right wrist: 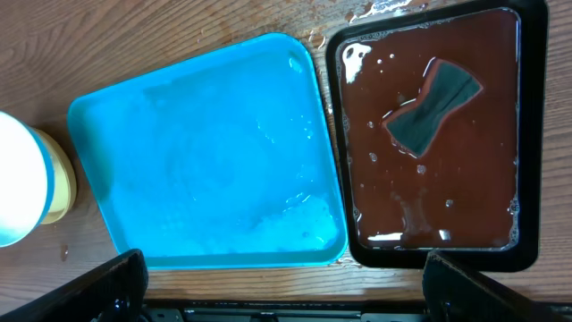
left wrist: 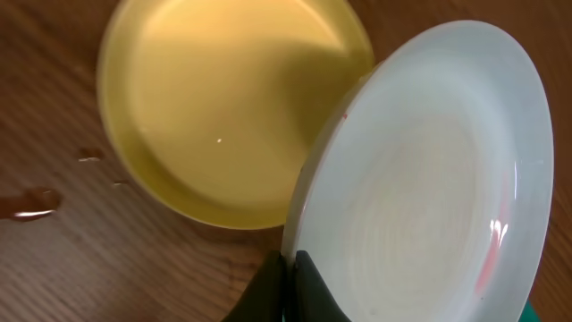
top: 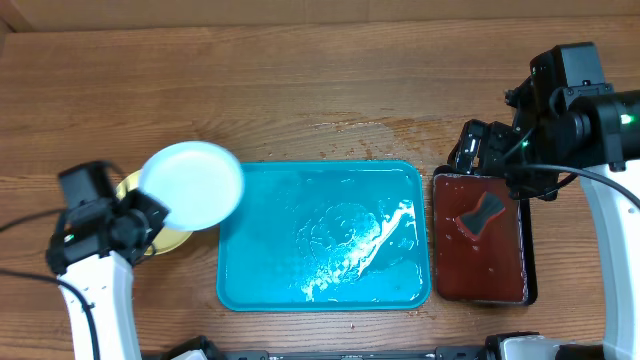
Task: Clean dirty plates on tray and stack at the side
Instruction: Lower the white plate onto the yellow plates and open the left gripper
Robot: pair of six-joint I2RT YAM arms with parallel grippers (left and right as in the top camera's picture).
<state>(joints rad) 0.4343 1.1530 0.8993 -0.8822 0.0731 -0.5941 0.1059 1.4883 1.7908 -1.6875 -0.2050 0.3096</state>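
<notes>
Pinching the white plate point(top: 192, 185) by its rim with the left gripper point(top: 148, 213), just left of the tray point(top: 300, 200) and off it, over the table point(top: 300, 80). Holding that plate tilted above the yellow plate point(top: 168, 243), hiding most of it from overhead. Showing, from the left wrist, dark fingers point(left wrist: 313, 291) clamping tight on the white plate's lower edge. Bearing thin red smears on the white plate's inner face, one near the right side and a small fleck by the upper left rim. Overlapping the yellow plate's right edge with the white one, without showing whether touching or apart. Finding the yellow plate lying flat on the wood, glossy inside, with a few water drops point(left wrist: 27, 206) beside it, to its left in that view.

Hovering the right gripper point(top: 478, 150) over the far end of the black tray point(top: 527, 275), well apart from both plates. Spreading its fingers point(right wrist: 98, 286) wide, gripping nothing. Finding the black tray just right of the tray, almost against it, holding reddish-brown liquid with a dark hourglass sponge point(top: 483, 213) lying in it toward the far end. Glistening with water and pale foam streaks across the tray's floor, mostly in its right half. Spotting the wood beyond the tray's far right corner with more wet drops.
</notes>
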